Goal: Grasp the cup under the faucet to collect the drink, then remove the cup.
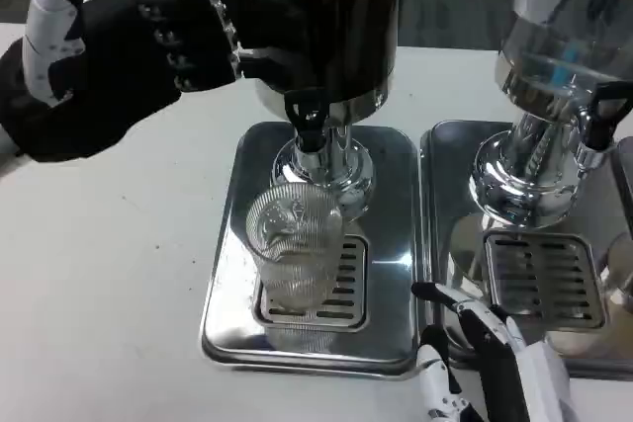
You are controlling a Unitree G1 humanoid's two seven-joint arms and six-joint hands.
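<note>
A white table (109, 274) carries two steel drip trays (386, 244), each under one dispenser. From the left: the left hand (148, 46) is raised by the dark dispenser (326, 17), fingers curled toward it, their grip unclear. The single clear cup (294, 249) stands upright under the faucet (309, 121), below and right of that hand, up-left of the nearer right hand (485, 353), fingers spread, empty

Clear ribbed cup (294, 249) on a slotted silver tray (229, 294).

Left robot hand (119, 46) mostly black, right robot hand (485, 363) seemingly white-backed
</note>
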